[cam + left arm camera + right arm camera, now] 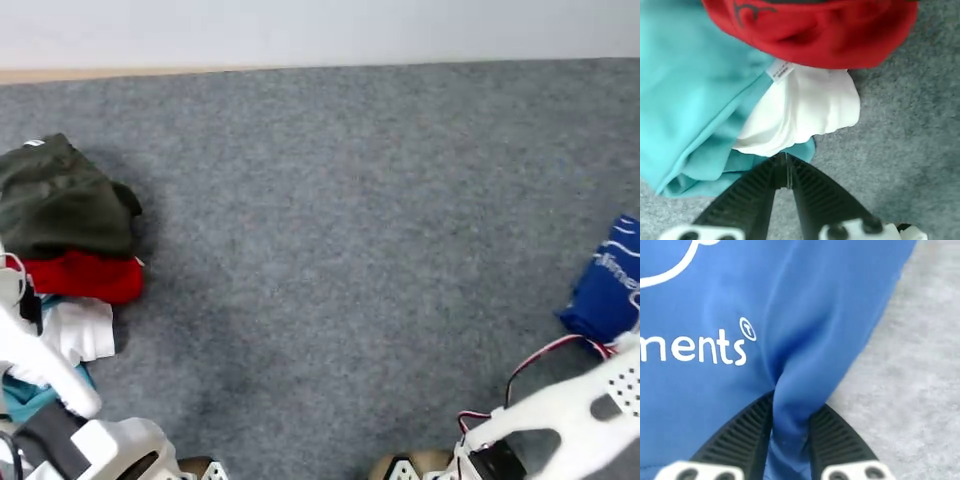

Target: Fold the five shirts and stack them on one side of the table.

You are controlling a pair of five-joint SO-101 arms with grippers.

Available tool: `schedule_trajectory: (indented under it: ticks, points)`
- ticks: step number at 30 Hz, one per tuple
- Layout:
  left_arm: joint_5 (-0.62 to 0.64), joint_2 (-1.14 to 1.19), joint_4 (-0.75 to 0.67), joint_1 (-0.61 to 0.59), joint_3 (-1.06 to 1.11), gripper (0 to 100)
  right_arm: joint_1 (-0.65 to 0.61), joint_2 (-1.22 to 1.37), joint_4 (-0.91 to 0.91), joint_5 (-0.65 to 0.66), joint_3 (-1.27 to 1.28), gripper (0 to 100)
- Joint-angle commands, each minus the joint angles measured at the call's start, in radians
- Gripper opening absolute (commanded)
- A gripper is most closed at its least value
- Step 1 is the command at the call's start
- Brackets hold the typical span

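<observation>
At the left edge of the table lies a pile of shirts: a dark green shirt [62, 200] on top, a red shirt [88, 275] under it, then a white shirt [80, 330] and a teal shirt [25, 398]. In the left wrist view the red shirt [820, 30], white shirt [805, 112] and teal shirt [685, 100] lie just ahead of my left gripper [786, 170], which is shut on nothing. A blue shirt [610, 285] with white print sits at the right edge. My right gripper [789, 427] is shut on a fold of the blue shirt [805, 315].
Grey felt [350, 220] covers the table, with a wide bare stretch between the pile and the blue shirt. The white left arm [50, 380] stands at the front left, the right arm [560, 415] at the front right, trailing red and black wires.
</observation>
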Motion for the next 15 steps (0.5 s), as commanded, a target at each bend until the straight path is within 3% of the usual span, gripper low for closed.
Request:
schedule_trajectory:
  ticks: [1,8,15]
  points:
    - [0.012,-0.046,0.029,0.009,-0.004,1,0.03,-0.07,-0.028,0.017,-0.057,1.6]
    - [0.012,-0.046,0.029,0.008,-0.004,1,-0.01,-0.09,0.097,0.009,-0.095,25.8]
    - [0.009,-0.046,0.029,0.008,-0.007,1,-0.077,-0.102,0.189,0.009,-0.273,26.3]
